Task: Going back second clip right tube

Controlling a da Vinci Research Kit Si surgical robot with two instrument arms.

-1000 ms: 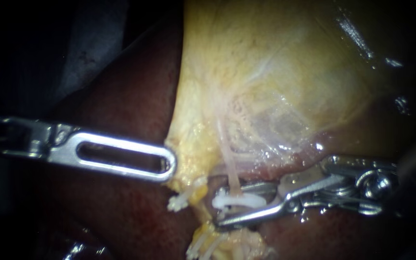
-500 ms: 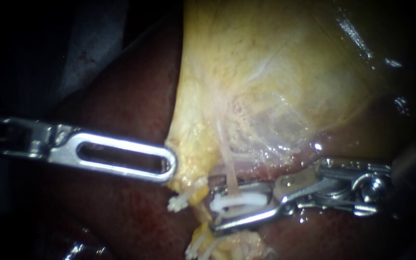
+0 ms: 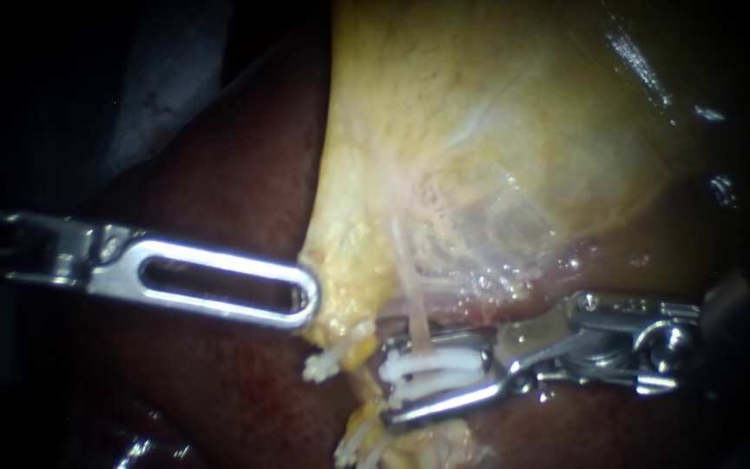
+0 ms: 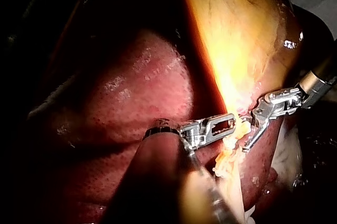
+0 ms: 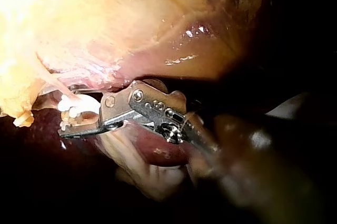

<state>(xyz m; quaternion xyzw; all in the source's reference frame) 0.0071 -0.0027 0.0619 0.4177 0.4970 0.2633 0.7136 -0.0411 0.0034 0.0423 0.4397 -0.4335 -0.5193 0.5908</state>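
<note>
Endoscope view: jaws of right instrument point(image 3: 384, 382) gape around white clip point(image 3: 444, 365) on the tube point(image 3: 416, 314); left instrument point(image 3: 305, 300) clamps gallbladder point(image 3: 479, 130).

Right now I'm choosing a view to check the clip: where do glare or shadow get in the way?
Endoscope view: the clip is evenly lit, glints on the gallbladder. Left wrist view: glare floods the gallbladder by the left instrument, hiding the clip. Right wrist view: gallbladder washed out, clip readable, the right instrument dark along its shaft.
</note>
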